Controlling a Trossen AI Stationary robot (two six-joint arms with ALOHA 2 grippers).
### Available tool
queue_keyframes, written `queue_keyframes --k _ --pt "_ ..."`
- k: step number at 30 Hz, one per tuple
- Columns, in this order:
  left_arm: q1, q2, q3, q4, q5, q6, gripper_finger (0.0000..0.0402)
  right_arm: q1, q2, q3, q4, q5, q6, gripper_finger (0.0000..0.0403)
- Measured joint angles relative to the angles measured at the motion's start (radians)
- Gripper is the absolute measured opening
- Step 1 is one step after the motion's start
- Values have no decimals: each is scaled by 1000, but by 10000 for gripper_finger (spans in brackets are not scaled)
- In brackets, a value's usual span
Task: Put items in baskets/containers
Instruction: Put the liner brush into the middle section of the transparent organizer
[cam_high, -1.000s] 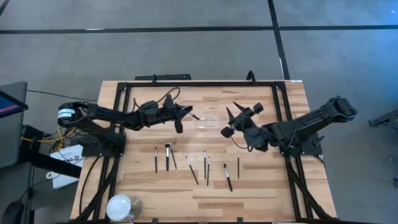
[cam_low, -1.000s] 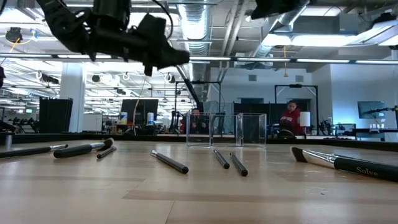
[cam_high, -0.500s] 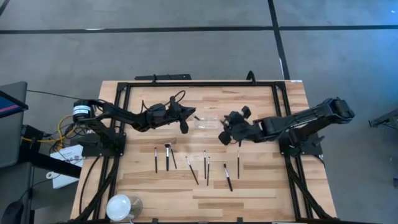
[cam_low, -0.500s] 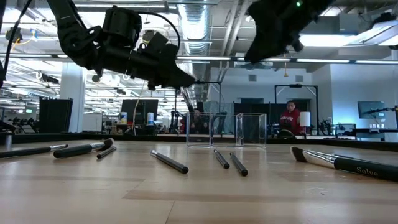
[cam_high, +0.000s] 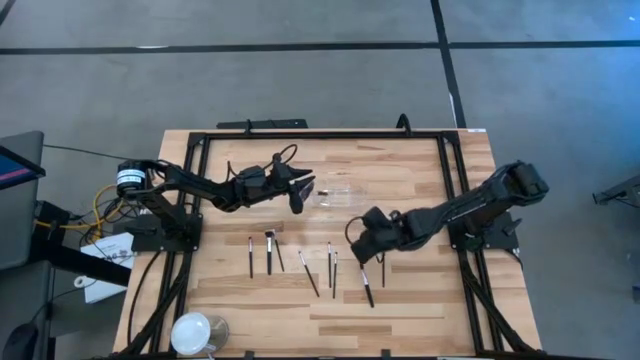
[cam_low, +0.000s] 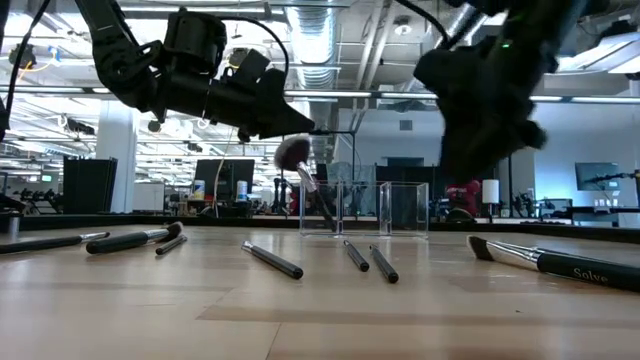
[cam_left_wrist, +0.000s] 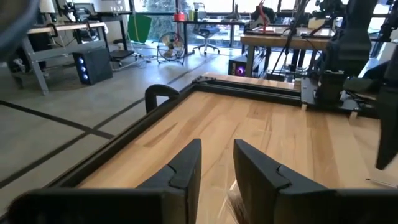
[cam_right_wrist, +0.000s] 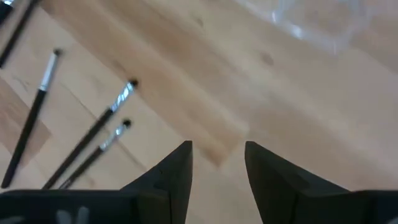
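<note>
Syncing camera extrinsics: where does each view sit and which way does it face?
High: overhead, straight down; both arms, clear tray.
Low: table height, level; a brush drops toward the tray.
Left wrist: over the table's far edge; open left gripper.
Right wrist: faces brushes; open right gripper.
Shared: high and low show the tray.

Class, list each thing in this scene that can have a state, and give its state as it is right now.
left gripper: open, empty, beside the tray.
right gripper: open, empty, over the loose brushes.
fluffy brush: tilted, head up, lower end at the tray.
clear tray: upright on the table.
loose brushes: lying flat, outside the tray.
white cup: standing at the table's edge.
</note>
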Motion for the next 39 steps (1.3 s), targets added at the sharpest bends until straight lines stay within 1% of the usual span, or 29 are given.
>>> queue_keyframes --k 4,8,12,17,19,23,28,31,33,35,37,39 --pt "0 -3 0 4 0 0 92 69 19 0 -37 2 204 134" --pt "0 -3 0 2 1 0 92 143 27 1 -57 4 346 126" --pt "0 -3 0 2 1 0 92 209 40 1 -114 3 515 122" --pt "0 -3 0 2 1 0 92 248 95 1 -193 5 659 125" --pt "1 -3 0 2 1 0 92 247 129 0 -201 8 688 125" --pt "4 -3 0 2 1 0 92 231 194 0 -183 71 694 123" --pt "9 -3 0 2 1 -3 92 197 261 5 -182 94 716 122" --pt "8 -3 0 2 1 -3 92 199 303 10 -195 117 716 113" --pt "8 -3 0 2 2 -3 92 207 325 12 -198 145 716 96" --pt "8 -3 0 2 1 -3 92 214 335 12 -198 168 716 68" --pt "8 -3 0 2 1 -3 92 220 335 9 -194 189 716 30" --pt "8 -3 0 2 1 -3 92 222 324 3 -187 208 716 11"
